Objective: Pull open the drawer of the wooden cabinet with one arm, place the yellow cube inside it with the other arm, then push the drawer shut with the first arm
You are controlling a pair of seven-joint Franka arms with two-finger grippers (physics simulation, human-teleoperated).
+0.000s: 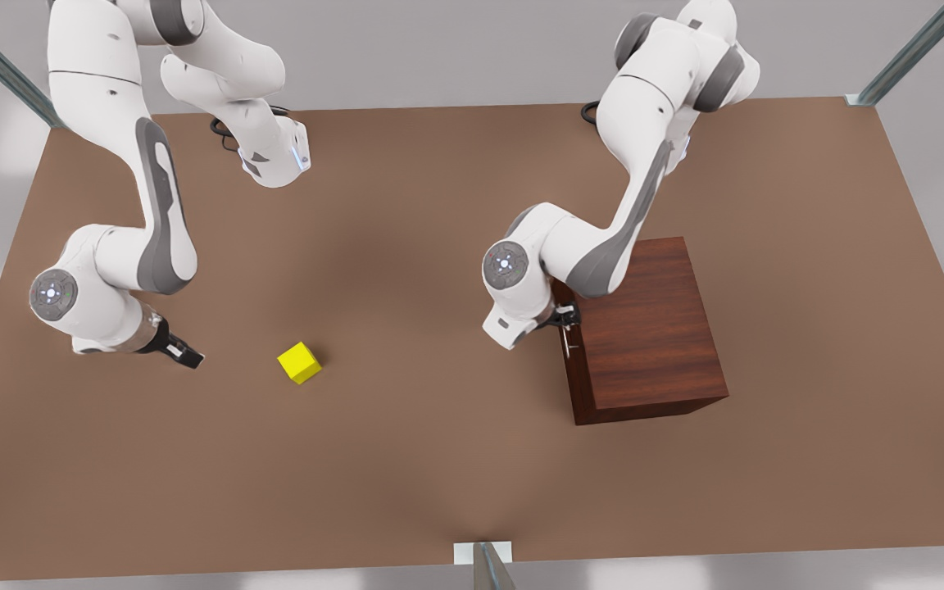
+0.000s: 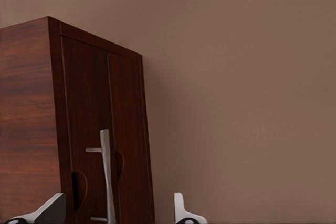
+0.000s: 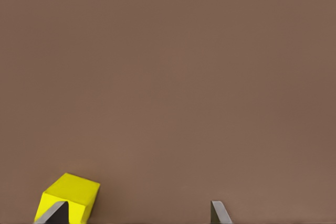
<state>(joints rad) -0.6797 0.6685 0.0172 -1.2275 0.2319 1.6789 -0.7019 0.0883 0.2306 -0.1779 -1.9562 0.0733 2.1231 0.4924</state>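
cabinet work on the front view's right: the left tool (image 1: 568, 318) is up against the front face of the wooden cabinet (image 1: 652, 328), right at the slim silver handle (image 2: 106, 174) of the drawer (image 2: 102, 145), and the drawer sits flush, closed. from the left wrist view the two fingers (image 2: 50, 211) stand spread wide, one on either side of the handle bar, not pinching it, nothing in hand yet. the cabinet stands on the brown surface (image 1: 439, 459), its plain top in full sight from above.

over on the front view's left, the right tool (image 1: 181, 351) hangs low over the surface, pointing toward the yellow cube (image 1: 299, 362), which lies on the surface near it but apart, well away from the cabinet. in the right wrist view the cube (image 3: 69, 196) sits just past one fingertip (image 3: 55, 213), off to one side rather than between the two; those fingers are spread wide as well, gripping nothing
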